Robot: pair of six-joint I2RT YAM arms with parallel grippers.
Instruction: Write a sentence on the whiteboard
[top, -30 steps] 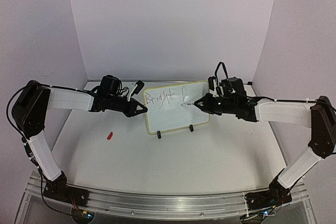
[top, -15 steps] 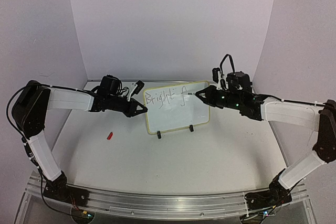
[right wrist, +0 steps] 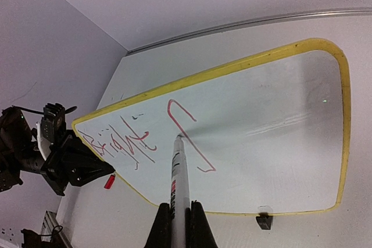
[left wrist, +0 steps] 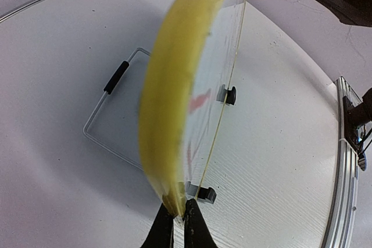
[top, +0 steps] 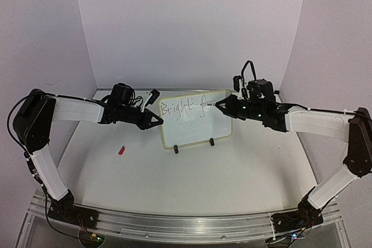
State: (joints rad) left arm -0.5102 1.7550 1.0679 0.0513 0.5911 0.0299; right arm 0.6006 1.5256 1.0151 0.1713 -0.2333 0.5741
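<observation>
**Marker tip on the board, left edge pinched**

The whiteboard (top: 197,127) stands tilted back near the middle of the surface (top: 192,190), between my two arms. It rests on two black clip feet (top: 176,149), and in my left wrist view a wire stand (left wrist: 110,114) shows behind it.

My left gripper (top: 158,121) is closed tight on the board's left edge. In the left wrist view its two fingertips (left wrist: 165,225) nip the yellow rim (left wrist: 174,85) about halfway up, with almost no gap between them.

My right gripper (top: 220,107) reaches in from the right side and is clamped on a marker (right wrist: 178,172). The pen's white barrel runs straight out between my fingers. Its tip touches the white face in the upper middle of the board, right beside a tall hooked stroke.

The sentence (top: 181,108) so far sits along the top of the board. I can make out "Bright" and one letter after it, an "f". The strokes look red in my right wrist view and dark from above. The lower half and the right side of the board carry no marks.

A small red object (top: 121,150) lies on the surface to the left of the board, well apart from it and below my left arm.
</observation>
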